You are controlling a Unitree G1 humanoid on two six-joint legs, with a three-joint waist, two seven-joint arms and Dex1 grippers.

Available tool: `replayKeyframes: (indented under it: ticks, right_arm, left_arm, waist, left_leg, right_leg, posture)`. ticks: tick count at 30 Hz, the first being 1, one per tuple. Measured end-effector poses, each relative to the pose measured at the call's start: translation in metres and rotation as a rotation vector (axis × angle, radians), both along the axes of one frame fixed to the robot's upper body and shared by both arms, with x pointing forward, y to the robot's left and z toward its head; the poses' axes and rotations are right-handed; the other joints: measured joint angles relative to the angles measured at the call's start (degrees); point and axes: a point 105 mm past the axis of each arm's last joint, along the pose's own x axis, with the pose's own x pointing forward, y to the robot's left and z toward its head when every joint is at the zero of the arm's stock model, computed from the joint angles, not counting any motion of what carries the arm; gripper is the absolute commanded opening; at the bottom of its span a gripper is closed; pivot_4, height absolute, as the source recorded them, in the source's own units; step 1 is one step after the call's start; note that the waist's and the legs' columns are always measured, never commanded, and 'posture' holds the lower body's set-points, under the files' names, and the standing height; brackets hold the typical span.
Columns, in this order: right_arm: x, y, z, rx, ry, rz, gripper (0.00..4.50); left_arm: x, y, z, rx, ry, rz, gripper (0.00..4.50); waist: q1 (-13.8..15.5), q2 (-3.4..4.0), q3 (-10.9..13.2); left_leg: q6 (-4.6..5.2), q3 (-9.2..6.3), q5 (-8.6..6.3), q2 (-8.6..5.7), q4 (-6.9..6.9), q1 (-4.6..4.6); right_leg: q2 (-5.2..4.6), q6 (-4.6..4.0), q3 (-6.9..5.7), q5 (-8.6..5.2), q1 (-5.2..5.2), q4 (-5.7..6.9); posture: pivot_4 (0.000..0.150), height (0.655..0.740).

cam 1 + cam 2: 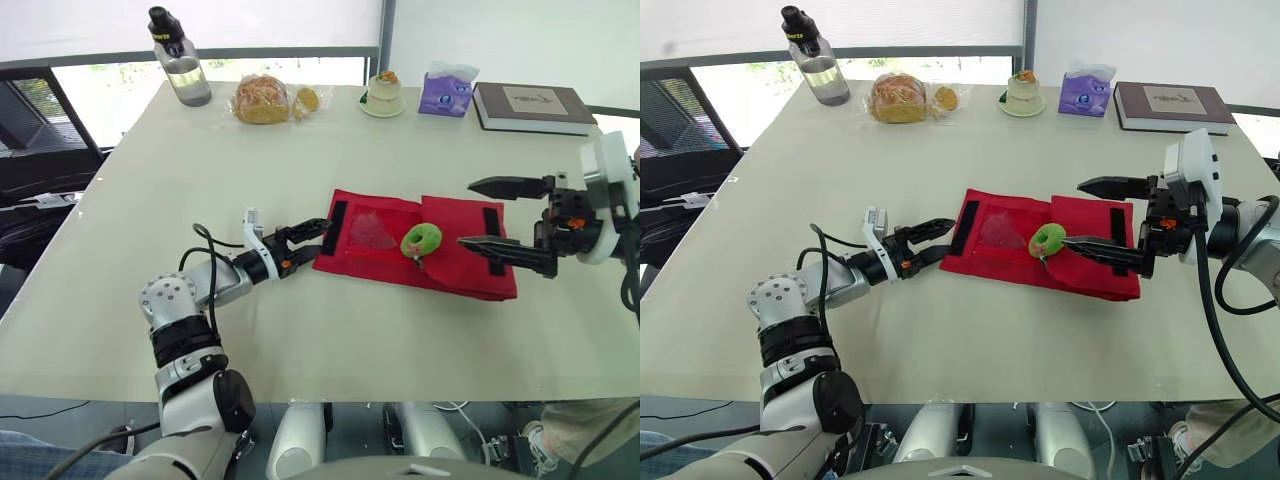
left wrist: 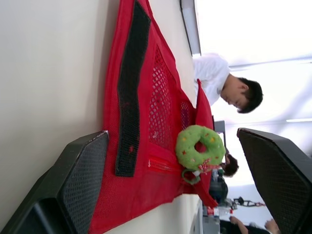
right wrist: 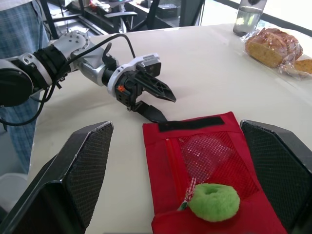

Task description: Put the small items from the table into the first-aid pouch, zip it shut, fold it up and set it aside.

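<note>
Left gripper (image 1: 320,238): fingers partly open, holding nothing, tips just beside the left edge of the red fabric first-aid pouch (image 1: 365,255). Right gripper (image 1: 465,213): spread wide, empty, over the pouch's right half. The pouch lies unfolded at mid-desk, mesh pocket and black strips facing up. A green ring-shaped plush toy (image 1: 421,240) rests on it. Cream desk (image 1: 300,330): along its far edge, below the window, stand a clear water bottle (image 1: 180,60), bagged bread (image 1: 262,98), a purple tissue pack (image 1: 447,90) and a dark book (image 1: 530,106).
</note>
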Motion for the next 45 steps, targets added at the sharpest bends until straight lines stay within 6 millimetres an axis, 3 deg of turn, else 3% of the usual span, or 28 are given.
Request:
replayKeyframes:
  ticks: [5, 10, 13, 17, 22, 32, 34, 36, 39, 40, 41, 43, 44, 45]
  right_arm:
    - [-0.001, 0.001, -0.002, -0.002, -0.002, -0.007, 4.46]
    - [-0.003, 0.000, -0.005, -0.002, 0.006, -0.020, 4.46]
    - [-0.003, 0.000, -0.005, -0.002, 0.000, -0.025, 4.46]
    - [-0.003, 0.002, -0.004, 0.009, -0.007, -0.028, 4.46]
    - [-0.001, 0.002, -0.004, 0.017, -0.015, -0.040, 4.46]
    - [-0.004, 0.006, -0.002, 0.023, -0.033, -0.034, 4.46]
    - [-0.006, 0.006, -0.003, 0.021, -0.028, -0.034, 4.46]
    - [-0.006, 0.004, -0.004, 0.019, -0.024, -0.044, 4.50]
    - [-0.007, 0.001, -0.002, 0.025, -0.036, -0.067, 4.50]
    - [-0.007, 0.001, -0.002, 0.025, -0.038, -0.068, 4.50]
    - [-0.008, 0.002, -0.003, 0.024, -0.035, -0.069, 4.50]
    - [-0.008, 0.002, -0.004, 0.024, -0.032, -0.068, 4.50]
    - [-0.008, 0.002, -0.004, 0.024, -0.033, -0.070, 4.50]
    - [-0.008, 0.002, -0.004, 0.024, -0.033, -0.070, 4.50]
  left_arm:
    - [0.000, -0.005, 0.002, 0.010, 0.000, -0.033, 4.50]
    - [0.007, 0.005, 0.004, 0.175, -0.062, -0.014, 4.50]
    - [0.018, 0.017, 0.008, 0.330, -0.149, 0.028, 4.50]
    - [0.036, 0.017, 0.017, 0.430, -0.211, 0.054, 4.50]
    - [0.047, -0.001, 0.013, 0.524, -0.250, -0.002, 4.50]
    - [0.032, -0.048, 0.008, 0.329, -0.188, -0.282, 4.50]
    - [0.031, -0.050, 0.008, 0.304, -0.176, -0.296, 4.50]
    - [0.031, -0.049, 0.008, 0.284, -0.166, -0.300, 3.95]
    - [0.028, -0.047, 0.000, 0.269, -0.114, -0.304, 2.61]
    - [0.027, -0.047, -0.003, 0.273, -0.104, -0.306, 2.49]
    - [0.025, -0.047, -0.005, 0.268, -0.095, -0.314, 1.77]
    - [0.024, -0.046, -0.006, 0.265, -0.090, -0.317, 1.20]
    - [0.023, -0.043, -0.008, 0.265, -0.086, -0.315, 0.62]
    - [0.023, -0.042, -0.008, 0.265, -0.086, -0.314, 0.50]
  waist:
    - [-0.1, 0.00, 0.0]
    - [-0.3, 0.00, 0.0]
    - [-0.4, 0.01, 0.0]
    - [-0.1, 0.00, 0.0]
    - [0.2, 0.00, 0.0]
    - [0.2, 0.00, 0.0]
    - [0.1, 0.00, 0.0]
    - [0.0, 0.00, 0.0]
    - [-0.2, 0.00, 0.0]
    - [-0.3, 0.00, 0.0]
    - [-0.3, 0.00, 0.0]
    - [-0.4, 0.00, 0.0]
    - [-0.4, 0.00, 0.0]
    - [-0.4, 0.00, 0.0]
  left_leg:
    - [0.00, -0.02, 0.00, 0.00, -0.01, -0.01]
    - [-0.01, 0.01, 0.00, -0.01, -0.02, 0.02]
    - [-0.02, 0.05, 0.00, 0.02, -0.04, 0.08]
    - [-0.01, 0.03, 0.01, 0.00, -0.03, 0.01]
    - [0.01, 0.03, 0.00, -0.03, -0.07, -0.03]
    - [0.04, 0.00, 0.02, -0.05, -0.07, -0.04]
    - [0.04, 0.00, 0.02, -0.05, -0.07, -0.05]
    - [0.04, 0.01, 0.01, -0.05, -0.08, -0.05]
    - [0.04, 0.00, 0.01, -0.04, -0.08, -0.05]
    - [0.04, 0.00, 0.02, -0.04, -0.08, -0.05]
    - [0.04, 0.00, 0.01, -0.03, -0.08, -0.05]
    - [0.04, 0.01, 0.01, -0.02, -0.08, -0.05]
    - [0.04, 0.01, 0.02, -0.02, -0.09, -0.05]
    - [0.04, 0.01, 0.02, -0.01, -0.09, -0.05]
  right_leg:
    - [0.00, 0.00, -0.02, 0.00, 0.00, -0.02]
    - [0.04, -0.01, -0.01, 0.01, -0.01, -0.01]
    - [0.09, -0.02, 0.04, 0.01, -0.01, 0.00]
    - [0.09, -0.02, 0.02, 0.01, -0.01, -0.06]
    - [-0.11, 0.00, -0.04, 0.00, 0.00, -0.10]
    - [-0.11, 0.04, -0.08, -0.03, 0.01, -0.12]
    - [-0.12, 0.06, -0.09, -0.04, 0.01, -0.12]
    - [-0.12, 0.05, -0.07, -0.04, 0.01, -0.12]
    - [-0.12, 0.09, -0.08, -0.05, 0.00, -0.11]
    - [-0.11, 0.10, -0.08, -0.06, -0.01, -0.11]
    - [-0.10, 0.10, -0.07, -0.06, -0.02, -0.10]
    - [-0.10, 0.09, -0.07, -0.05, -0.04, -0.09]
    - [-0.10, 0.09, -0.07, -0.05, -0.04, -0.09]
    - [-0.10, 0.09, -0.07, -0.05, -0.04, -0.09]
  posture:
    - [0.150, 0.7400]
    - [0.150, 0.7400]
    - [0.150, 0.7400]
    - [0.150, 0.7400]
    - [0.150, 0.7400]
    - [0.150, 0.7400]
    - [0.150, 0.7400]
    - [0.150, 0.7400]
    - [0.150, 0.7400]
    - [0.150, 0.7400]
    - [0.150, 0.7400]
    - [0.150, 0.7400]
    - [0.150, 0.7400]
    - [0.150, 0.7400]
